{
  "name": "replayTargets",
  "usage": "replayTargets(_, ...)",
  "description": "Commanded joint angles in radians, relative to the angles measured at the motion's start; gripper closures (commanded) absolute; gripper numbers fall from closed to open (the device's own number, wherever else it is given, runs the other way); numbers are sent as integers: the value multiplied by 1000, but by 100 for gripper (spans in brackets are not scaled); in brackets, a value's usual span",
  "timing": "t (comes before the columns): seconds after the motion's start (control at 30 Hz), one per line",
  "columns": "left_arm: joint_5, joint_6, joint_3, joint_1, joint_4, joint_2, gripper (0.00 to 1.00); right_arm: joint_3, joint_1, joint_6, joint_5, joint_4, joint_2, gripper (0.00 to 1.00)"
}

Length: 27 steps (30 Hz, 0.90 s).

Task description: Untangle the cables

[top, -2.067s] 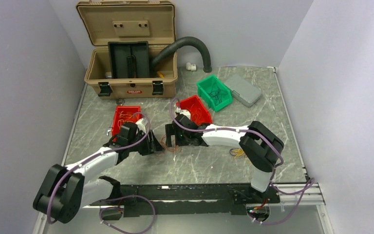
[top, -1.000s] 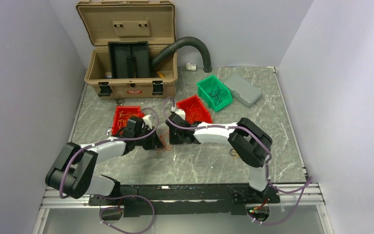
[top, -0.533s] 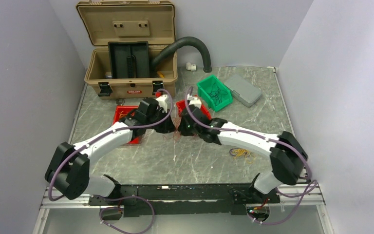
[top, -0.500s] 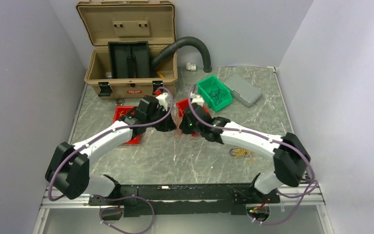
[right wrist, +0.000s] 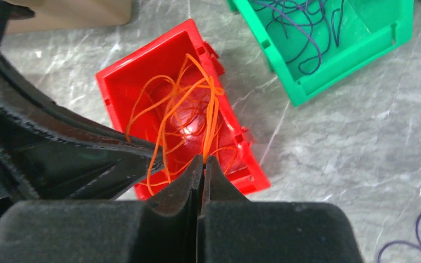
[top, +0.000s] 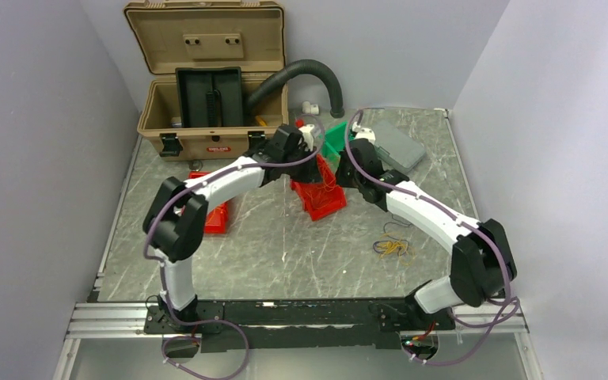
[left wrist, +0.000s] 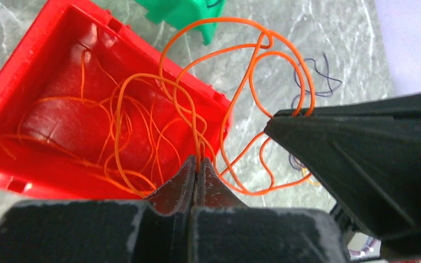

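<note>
Lavender walls (top: pixel 39 119), grey marble tabletop (top: pixel 324 261)

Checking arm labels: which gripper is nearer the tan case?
Left. The left gripper is just off the front right corner of the case; the right gripper is farther right. Both are shut on orange cables.

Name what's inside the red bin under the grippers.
Orange wires lie in the red bin; strands rise to the left gripper and right gripper. Fingers hide its near edge.
</note>
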Motion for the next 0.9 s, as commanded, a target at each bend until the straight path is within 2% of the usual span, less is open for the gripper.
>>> replayTargets(0.0, -30, -13, 115, -2, -31, 101, 100, -30, -7, -134, 19, 186, 70, 100)
replayTargets(0.1, -40, -16, 154, -1, -56, 151, 100, -48, -7, -175, -10, 273, 123, 100)
replayTargets(0.3, -91, -4, 107, 2, -89, 88, 74, -46, -5, -177, -93, 322, 184, 100)
replayTargets(0.57, -66, 14, 72, 49, -203, -32, 69, -23, -6, -138, -154, 301, 269, 100)
replayTargets(0.73, -41, 21, -10, 84, -185, -147, 59, 13, -6, -132, -186, 256, 338, 100)
replayTargets(0.87, -34, 42, -19, 97, -238, -205, 54, 36, -4, -135, -171, 210, 313, 100)
